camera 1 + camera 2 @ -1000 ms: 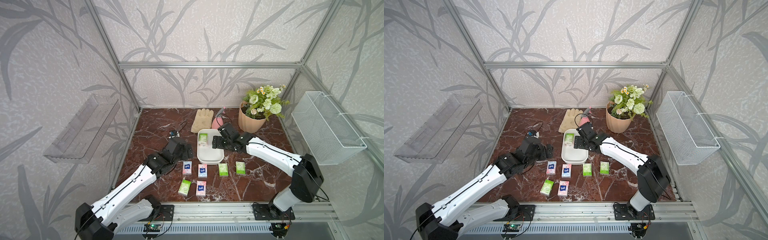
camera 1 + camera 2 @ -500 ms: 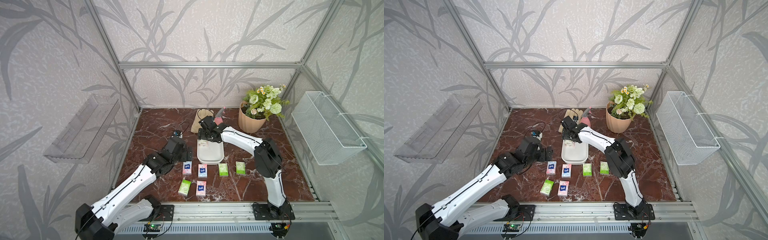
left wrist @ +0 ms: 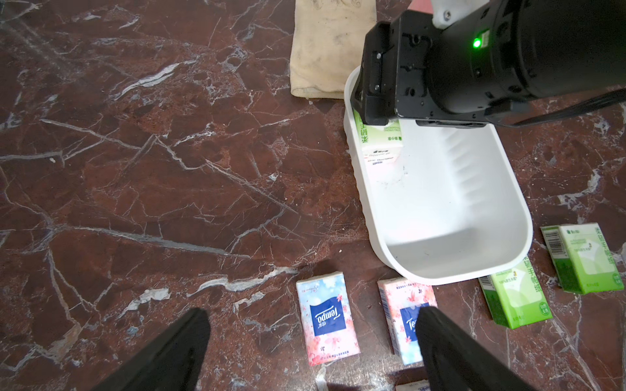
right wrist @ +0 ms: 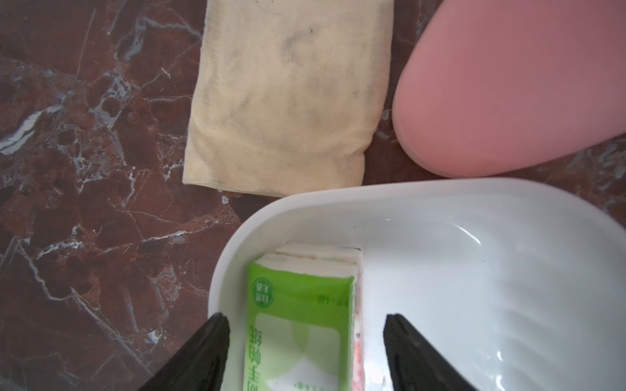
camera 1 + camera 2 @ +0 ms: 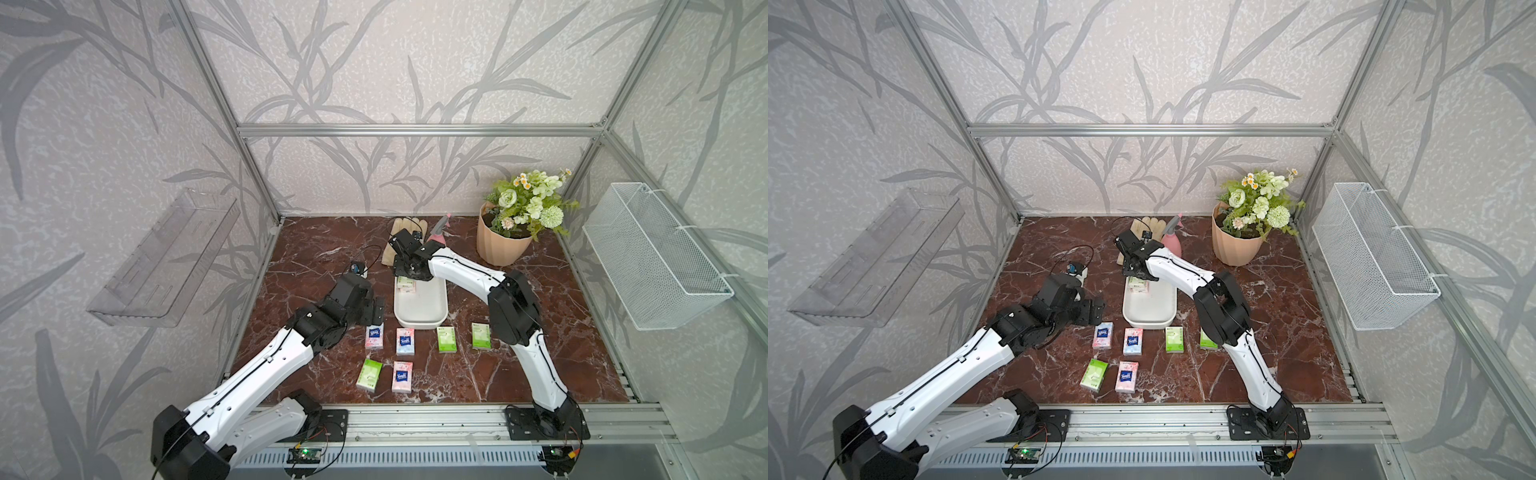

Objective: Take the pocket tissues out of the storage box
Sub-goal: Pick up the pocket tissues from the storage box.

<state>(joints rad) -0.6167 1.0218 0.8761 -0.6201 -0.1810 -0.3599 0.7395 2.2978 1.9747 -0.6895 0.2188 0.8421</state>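
White rounded shallow plastic storage box [image 5: 420, 305]: last two pocket tissues stacked at its 12 o'clock end, green-and-white packet [image 4: 298, 338] atop a pink packet [image 4: 357, 321]. Right hand [image 4: 305, 320] straddles the green one, part-open, gaps both sides, nothing gripped. Left hand [image 3: 311, 313] wide open, empty, at the box's 9 o'clock, clear of the reach.

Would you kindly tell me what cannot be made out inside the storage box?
Pink packet: right wrist view shows only its edge; the green packet covers it.
Right gripper: same view, the picture edge cuts it off.
Storage box: both top views, right gripper hides its far end.
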